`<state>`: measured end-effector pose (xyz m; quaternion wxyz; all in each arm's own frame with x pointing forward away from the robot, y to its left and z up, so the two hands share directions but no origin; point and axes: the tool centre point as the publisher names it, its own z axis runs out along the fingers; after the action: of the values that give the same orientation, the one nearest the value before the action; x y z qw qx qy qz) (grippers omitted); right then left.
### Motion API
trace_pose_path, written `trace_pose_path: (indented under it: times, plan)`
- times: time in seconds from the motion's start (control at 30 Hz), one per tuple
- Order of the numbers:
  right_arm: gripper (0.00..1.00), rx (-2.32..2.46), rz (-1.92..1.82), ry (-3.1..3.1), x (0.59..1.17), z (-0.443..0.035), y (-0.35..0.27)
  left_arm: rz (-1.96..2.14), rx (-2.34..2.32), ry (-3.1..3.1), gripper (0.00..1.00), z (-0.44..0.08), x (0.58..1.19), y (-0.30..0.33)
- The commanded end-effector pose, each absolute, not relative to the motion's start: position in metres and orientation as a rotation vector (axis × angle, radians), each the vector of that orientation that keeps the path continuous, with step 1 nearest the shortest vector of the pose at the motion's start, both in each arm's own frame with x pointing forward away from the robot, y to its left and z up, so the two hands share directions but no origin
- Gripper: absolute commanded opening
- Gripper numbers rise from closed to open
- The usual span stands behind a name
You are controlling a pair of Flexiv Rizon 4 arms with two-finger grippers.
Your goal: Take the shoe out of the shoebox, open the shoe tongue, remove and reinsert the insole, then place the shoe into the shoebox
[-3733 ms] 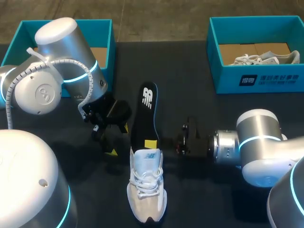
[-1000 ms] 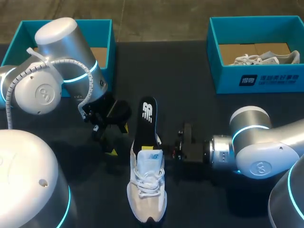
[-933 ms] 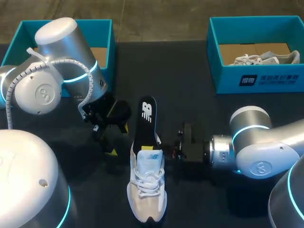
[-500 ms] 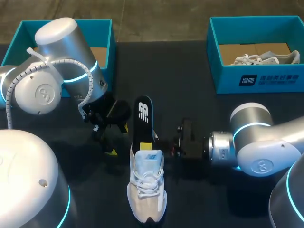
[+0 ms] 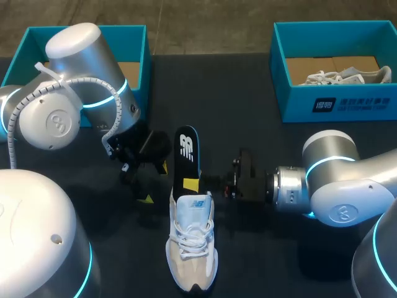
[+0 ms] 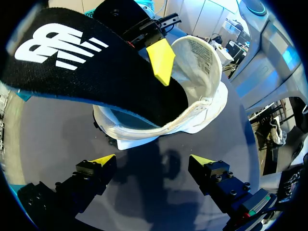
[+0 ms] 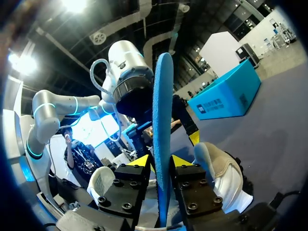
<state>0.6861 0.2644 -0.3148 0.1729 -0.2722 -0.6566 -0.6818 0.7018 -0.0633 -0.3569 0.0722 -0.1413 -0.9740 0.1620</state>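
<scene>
- The right claw (image 5: 197,182) is closing on the insole (image 5: 186,155). In the right wrist view, its two yellow-tipped fingers (image 7: 142,160) stand on either side of the insole's blue edge, with a gap still left, and the insole stands upright between them.
- In the left wrist view, one of the right claw's yellow fingertips (image 6: 161,60) is just over the insole's black top face, just above the shoe's opening.
- The insole is only partly in the shoe (image 5: 192,245). Its front end goes down into the collar, and its heel end, with the white logo facing up, sticks out toward the far side of the tabletop (image 5: 248,81).
- The white and beige shoe stands on its sole near the front middle of the tabletop, toe toward the robot. Its tongue (image 5: 197,203) is pulled up and forward, so the mouth is wide open.
- The right arm (image 5: 329,186) comes in low from the right, its wrist level with the shoe's opening.
- The left claw (image 5: 155,183) is wide open with nothing between its fingers. It is close above the tabletop, just beside the insole and the shoe's heel, touching neither.
- In the left wrist view, the left claw's yellow tips are spread apart over bare tabletop, and the shoe's heel and the raised insole are directly ahead of them.
- The left arm (image 5: 74,81) reaches in from the left, in front of the left shoebox (image 5: 139,37), which stands at the far left corner.
- The right shoebox (image 5: 335,102) stands at the far right, well away from both claws, and a second shoe (image 5: 341,76) lies inside it.
</scene>
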Motion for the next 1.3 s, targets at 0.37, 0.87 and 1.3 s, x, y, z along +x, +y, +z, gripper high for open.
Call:
trace_pose_path:
  times: [0.37,0.87,1.3]
  plan:
    - [0.00,-0.810,-1.895,-1.848,0.690,-0.327,0.263,0.487,-0.423,-2.930,1.00,-0.357,0.700,-0.063]
    - [0.00,-0.927,-1.818,-1.810,0.672,-0.353,0.257,0.487,-0.423,-2.930,1.00,-0.357,0.700,-0.063]
    - [0.20,-0.904,-1.818,-1.812,0.664,-0.350,0.262,0.487,-0.423,-2.930,1.00,-0.357,0.700,-0.063]
